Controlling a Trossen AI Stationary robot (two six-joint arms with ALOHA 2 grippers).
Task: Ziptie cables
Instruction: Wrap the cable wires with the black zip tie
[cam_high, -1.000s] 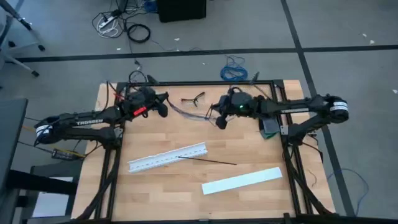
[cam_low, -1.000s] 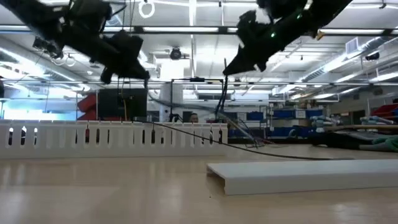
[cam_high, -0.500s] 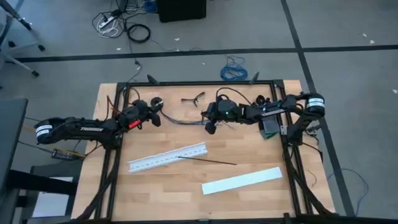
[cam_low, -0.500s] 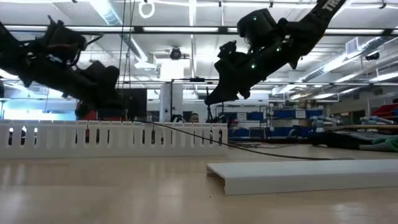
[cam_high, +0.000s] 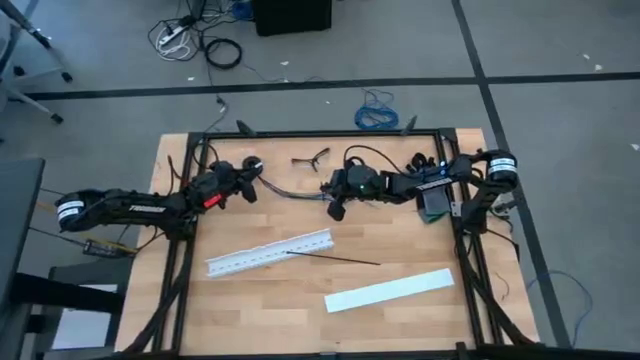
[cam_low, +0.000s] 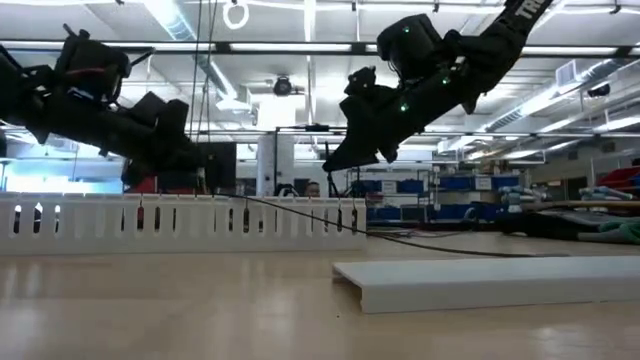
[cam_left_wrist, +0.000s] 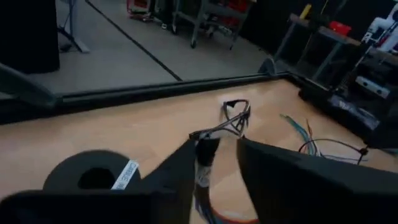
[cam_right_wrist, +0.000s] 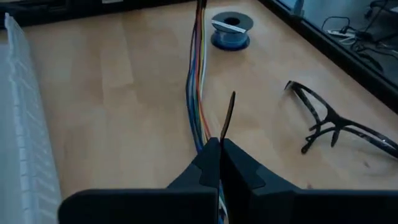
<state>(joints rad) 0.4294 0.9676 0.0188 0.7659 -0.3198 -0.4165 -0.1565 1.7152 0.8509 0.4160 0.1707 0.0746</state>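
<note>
Wooden desk (cam_high: 400, 250) under both arms, and the cables (cam_high: 290, 191) lie across its far half, toward twelve o'clock from the white slotted strip (cam_high: 268, 253), strung between my two grippers. My right gripper (cam_right_wrist: 221, 146) sits at the three o'clock end of the bunch, its fingers pressed together with a thin dark strip, which I take for the ziptie (cam_right_wrist: 228, 115), standing up from between them; the cables run straight away beneath it toward a blue spool (cam_right_wrist: 231, 31). My left gripper (cam_left_wrist: 217, 149) is at the nine o'clock end, fingers parted by a narrow gap with the cable ends lying in that gap; whether it actually pinches them I cannot tell. Safety glasses (cam_high: 312, 157) rest just beyond the bunch, near but apart. I judge the wires light, limp and prone to splaying, so a hold near the ends keeps them gathered and leaves the middle free for the tie. The ziptie is stiff but thin and slippery, best held low near its base.
</note>
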